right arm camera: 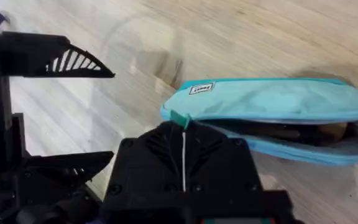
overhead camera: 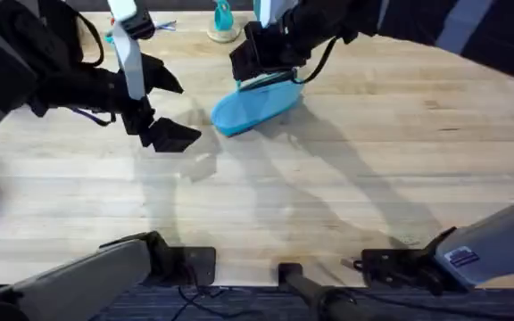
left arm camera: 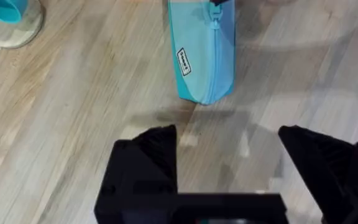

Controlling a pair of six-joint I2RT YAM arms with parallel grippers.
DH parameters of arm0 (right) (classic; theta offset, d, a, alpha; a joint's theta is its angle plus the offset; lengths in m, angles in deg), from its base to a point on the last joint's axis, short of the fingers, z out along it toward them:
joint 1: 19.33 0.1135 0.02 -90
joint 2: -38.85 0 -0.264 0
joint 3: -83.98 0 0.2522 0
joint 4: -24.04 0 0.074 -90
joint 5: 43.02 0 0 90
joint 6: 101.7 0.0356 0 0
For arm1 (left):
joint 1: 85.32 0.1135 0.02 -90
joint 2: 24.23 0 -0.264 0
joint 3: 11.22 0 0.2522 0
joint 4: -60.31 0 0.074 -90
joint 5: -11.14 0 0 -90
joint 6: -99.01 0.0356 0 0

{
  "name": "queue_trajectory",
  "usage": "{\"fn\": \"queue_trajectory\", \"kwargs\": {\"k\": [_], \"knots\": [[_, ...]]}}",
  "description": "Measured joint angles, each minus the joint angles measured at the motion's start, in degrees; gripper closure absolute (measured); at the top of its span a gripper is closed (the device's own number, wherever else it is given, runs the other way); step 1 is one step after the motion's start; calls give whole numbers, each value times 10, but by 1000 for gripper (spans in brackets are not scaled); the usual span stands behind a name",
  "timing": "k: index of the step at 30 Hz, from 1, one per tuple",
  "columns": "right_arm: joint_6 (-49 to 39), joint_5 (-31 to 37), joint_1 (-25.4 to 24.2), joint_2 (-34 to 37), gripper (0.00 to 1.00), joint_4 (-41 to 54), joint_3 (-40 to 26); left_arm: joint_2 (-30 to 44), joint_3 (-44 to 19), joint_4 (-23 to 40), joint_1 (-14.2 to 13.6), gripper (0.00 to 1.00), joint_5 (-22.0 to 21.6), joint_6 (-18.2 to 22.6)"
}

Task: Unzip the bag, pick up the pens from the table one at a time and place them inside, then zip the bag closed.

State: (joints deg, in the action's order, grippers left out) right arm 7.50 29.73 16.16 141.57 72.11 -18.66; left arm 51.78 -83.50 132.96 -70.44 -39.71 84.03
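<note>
Overhead, a light-blue bag (overhead camera: 255, 107) lay on the far middle of a pale wooden table (overhead camera: 373, 160), set on a slant, with one end nearer the camera and the left side. The right arm had reached across to it, and the right gripper (overhead camera: 270, 76) sat right over the bag's nearer end, touching it. From the right wrist camera, the bag (right arm camera: 272, 102) was seen lengthwise with its zipper partly undone: a dark gap ran along most of the seam, and something tan showed inside near the far end (too dim to say what it was). A small green tab (right arm camera: 179, 118) at the bag's closed end disappeared under the black fingers there, which were pressed together on it.

To the left of the bag, the left gripper (overhead camera: 163, 107) hovered above bare wood, near the bag but not touching it. Its two black fingers (left arm camera: 148, 155) stood wide apart with nothing between them, and the left wrist camera showed the bag's nearer end (left arm camera: 201, 56), with a small white label (left arm camera: 183, 61) on its side, just beyond them.

Behind the bag, at the table's far edge, stood a teal object on a round pale base (overhead camera: 223, 25).
</note>
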Motion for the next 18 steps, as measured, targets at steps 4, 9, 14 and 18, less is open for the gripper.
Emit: {"fn": "queue_trajectory", "kwargs": {"k": [4, 9, 14, 18], "knots": [[-4, 0, 0, 0, 971, 1, 0, 0, 0, 0, 0, 7, 0, 0], [-5, -2, 0, 0, 971, 9, 0, 0, 0, 0, 0, 7, 0, 0], [-8, -2, 0, 0, 972, 10, 0, 0, 0, 1, 0, 7, 1, 0], [-8, -2, 0, 0, 971, 10, 0, 0, 0, 0, 0, 6, 11, 0]]}}
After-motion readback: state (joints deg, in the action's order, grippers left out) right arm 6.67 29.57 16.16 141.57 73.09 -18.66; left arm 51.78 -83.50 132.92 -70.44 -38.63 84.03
